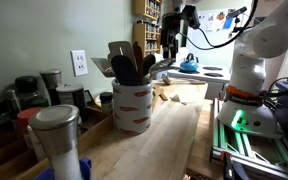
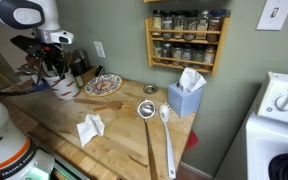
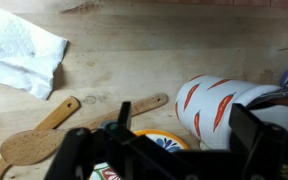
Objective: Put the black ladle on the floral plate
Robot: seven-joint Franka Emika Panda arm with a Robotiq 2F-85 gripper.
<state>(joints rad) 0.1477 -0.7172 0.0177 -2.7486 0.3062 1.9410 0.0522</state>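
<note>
A white crock with red chilli prints (image 1: 133, 105) holds several utensils, and the black ladle (image 1: 125, 68) stands among them, head up. The crock also shows in an exterior view (image 2: 64, 87) and in the wrist view (image 3: 219, 105). The floral plate (image 2: 102, 85) lies on the wooden counter beside the crock; only its rim shows in the wrist view (image 3: 164, 140). My gripper (image 3: 184, 130) is open and empty and hangs above the crock and the plate's edge, as both exterior views show (image 1: 171, 38) (image 2: 52, 60).
Two wooden spoons (image 3: 39, 140) (image 3: 139, 108) lie on the counter by the plate. A crumpled napkin (image 2: 90, 128), a metal ladle (image 2: 147, 108), a white pasta server (image 2: 167, 118) and a blue tissue box (image 2: 186, 97) lie further along. A spice rack (image 2: 187, 40) hangs on the wall.
</note>
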